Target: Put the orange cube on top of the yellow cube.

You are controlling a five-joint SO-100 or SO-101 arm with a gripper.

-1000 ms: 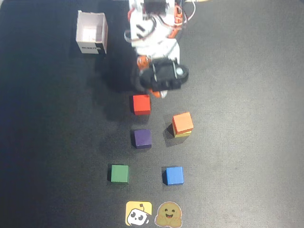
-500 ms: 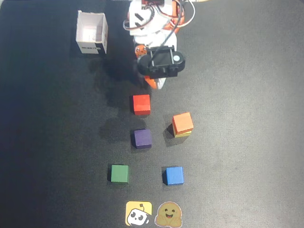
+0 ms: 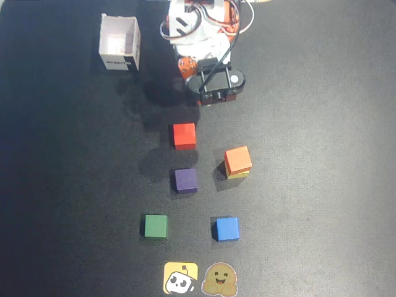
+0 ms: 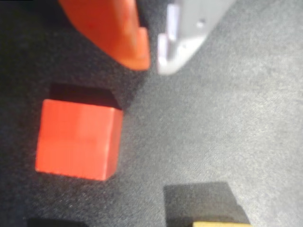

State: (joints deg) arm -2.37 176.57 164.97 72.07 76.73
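The orange cube [image 3: 237,159] sits on top of the yellow cube [image 3: 239,174] in the overhead view, right of centre; only a thin yellow strip shows under it. The arm [image 3: 216,80] is drawn back at the top, well away from the stack. In the wrist view my gripper [image 4: 154,64] hangs above the mat with its orange and white fingers nearly together and nothing between them. A sliver of the yellow cube [image 4: 220,224] shows at the bottom edge of the wrist view; the orange cube is out of that view.
A red cube [image 3: 184,135] [image 4: 78,139] lies just in front of the gripper. Purple [image 3: 185,180], green [image 3: 156,226] and blue [image 3: 228,228] cubes lie further out. A white box [image 3: 119,42] stands at the top left. Two stickers [image 3: 180,278] lie at the bottom edge.
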